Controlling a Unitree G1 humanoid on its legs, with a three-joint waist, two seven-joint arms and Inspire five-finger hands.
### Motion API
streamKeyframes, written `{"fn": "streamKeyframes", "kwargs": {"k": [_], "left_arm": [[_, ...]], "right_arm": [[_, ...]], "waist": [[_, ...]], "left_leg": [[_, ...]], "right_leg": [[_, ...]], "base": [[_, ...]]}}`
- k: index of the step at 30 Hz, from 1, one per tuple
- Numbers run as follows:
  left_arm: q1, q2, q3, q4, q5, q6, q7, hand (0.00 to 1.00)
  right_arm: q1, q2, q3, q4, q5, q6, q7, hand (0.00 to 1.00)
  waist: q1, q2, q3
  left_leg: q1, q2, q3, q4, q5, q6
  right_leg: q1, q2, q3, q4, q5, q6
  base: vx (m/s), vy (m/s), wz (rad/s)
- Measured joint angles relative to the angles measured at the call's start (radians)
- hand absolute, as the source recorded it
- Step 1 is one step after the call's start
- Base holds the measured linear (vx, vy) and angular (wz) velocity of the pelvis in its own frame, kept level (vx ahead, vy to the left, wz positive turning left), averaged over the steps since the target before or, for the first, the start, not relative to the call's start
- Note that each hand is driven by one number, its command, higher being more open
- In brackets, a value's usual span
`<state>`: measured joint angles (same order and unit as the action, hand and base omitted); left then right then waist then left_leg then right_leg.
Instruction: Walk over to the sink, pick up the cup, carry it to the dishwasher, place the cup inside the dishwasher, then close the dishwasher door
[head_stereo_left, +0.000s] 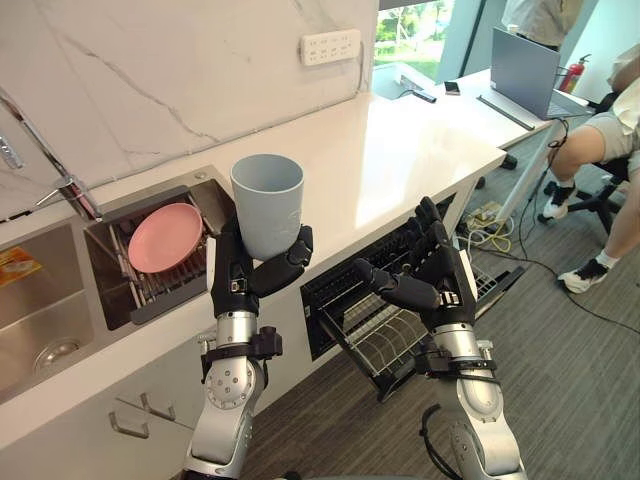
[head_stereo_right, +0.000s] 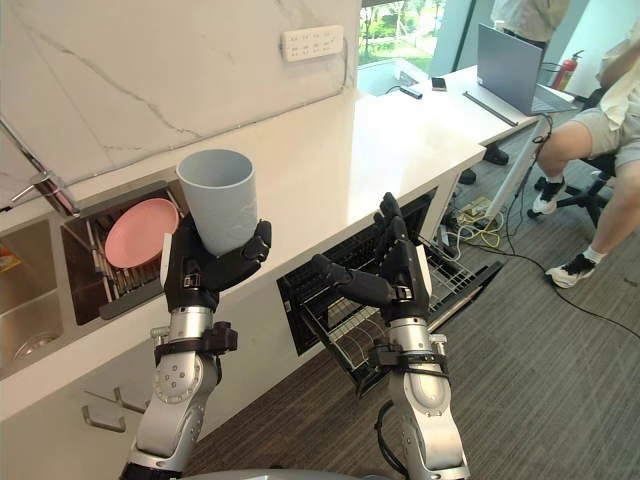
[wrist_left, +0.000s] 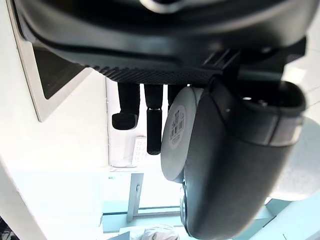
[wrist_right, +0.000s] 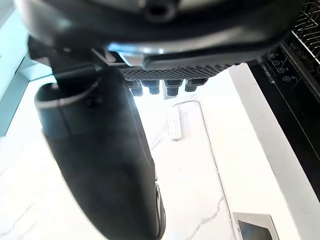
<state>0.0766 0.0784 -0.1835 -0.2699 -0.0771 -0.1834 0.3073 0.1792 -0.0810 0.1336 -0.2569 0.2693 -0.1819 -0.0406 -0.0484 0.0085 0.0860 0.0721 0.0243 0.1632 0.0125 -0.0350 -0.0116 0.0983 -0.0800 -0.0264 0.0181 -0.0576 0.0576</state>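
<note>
A pale blue-grey cup (head_stereo_left: 266, 203) stands upright in my left hand (head_stereo_left: 243, 271), whose fingers and thumb curl round its lower part, in front of the white counter (head_stereo_left: 390, 150). The cup's base (wrist_left: 176, 132) shows past the thumb in the left wrist view. My right hand (head_stereo_left: 435, 275) is held up open and empty in front of the open dishwasher (head_stereo_left: 395, 320), whose wire rack (head_stereo_left: 385, 335) is pulled out under the counter. The sink (head_stereo_left: 50, 320) lies to the left with its tap (head_stereo_left: 45, 150).
A pink plate (head_stereo_left: 165, 238) rests in the draining rack beside the sink. A socket strip (head_stereo_left: 331, 46) is on the marble wall. A seated person (head_stereo_left: 610, 140), a laptop (head_stereo_left: 525, 70) on a desk and floor cables (head_stereo_left: 500, 235) are at the right.
</note>
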Motion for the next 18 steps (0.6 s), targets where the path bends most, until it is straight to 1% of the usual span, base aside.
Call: {"fn": "streamKeyframes", "kwargs": {"k": [1, 5, 7, 12, 16, 18], "left_arm": [[-0.010, 0.000, 0.000, 0.006, 0.002, 0.000, 0.000, 0.00], [-0.016, -0.003, -0.002, 0.046, 0.042, 0.000, 0.004, 0.00], [-0.016, -0.004, -0.009, 0.056, 0.060, 0.000, 0.009, 0.00], [-0.018, -0.004, -0.061, 0.090, 0.111, 0.002, 0.012, 0.00], [-0.023, -0.002, -0.113, 0.091, 0.151, 0.002, -0.005, 0.00], [-0.032, -0.001, -0.141, 0.101, 0.161, 0.002, -0.006, 0.00]], "right_arm": [[0.000, -0.001, 0.004, 0.000, 0.021, 0.000, 0.002, 1.00], [-0.003, -0.002, 0.033, 0.000, 0.025, 0.000, 0.012, 1.00], [-0.014, -0.002, 0.052, 0.000, 0.025, 0.000, 0.017, 1.00], [-0.024, -0.002, 0.090, 0.000, 0.025, 0.000, 0.021, 1.00], [-0.032, -0.002, 0.121, 0.000, 0.025, 0.000, 0.022, 1.00], [-0.039, -0.002, 0.132, 0.001, 0.025, 0.000, 0.022, 1.00]], "waist": [[-0.002, 0.000, -0.002], [-0.007, -0.001, -0.030], [-0.008, -0.001, -0.030], [-0.008, -0.002, -0.031], [-0.008, -0.004, -0.032], [-0.008, -0.006, -0.044]], "left_leg": [[0.001, 0.000, 0.003, -0.002, 0.000, 0.001], [0.002, 0.000, 0.013, -0.011, 0.001, 0.001], [0.002, 0.000, 0.016, -0.012, 0.001, 0.001], [0.003, -0.002, 0.017, -0.018, 0.004, 0.005], [0.004, -0.003, 0.023, -0.023, 0.006, 0.006], [0.004, -0.003, 0.026, -0.029, 0.008, 0.006]], "right_leg": [[0.003, 0.001, 0.002, -0.010, 0.006, 0.000], [0.007, 0.002, 0.011, -0.034, 0.017, 0.002], [0.007, 0.002, 0.014, -0.039, 0.021, 0.003], [0.007, 0.000, 0.015, -0.041, 0.023, 0.006], [0.002, 0.000, 0.021, -0.043, 0.025, 0.007], [-0.002, 0.000, 0.025, -0.044, 0.025, 0.007]], "base": [[0.00, 0.004, -0.08], [0.01, -0.001, -0.07], [-0.01, -0.006, -0.04], [0.00, 0.000, 0.00], [-0.01, -0.006, -0.04], [0.00, -0.010, -0.06]]}}
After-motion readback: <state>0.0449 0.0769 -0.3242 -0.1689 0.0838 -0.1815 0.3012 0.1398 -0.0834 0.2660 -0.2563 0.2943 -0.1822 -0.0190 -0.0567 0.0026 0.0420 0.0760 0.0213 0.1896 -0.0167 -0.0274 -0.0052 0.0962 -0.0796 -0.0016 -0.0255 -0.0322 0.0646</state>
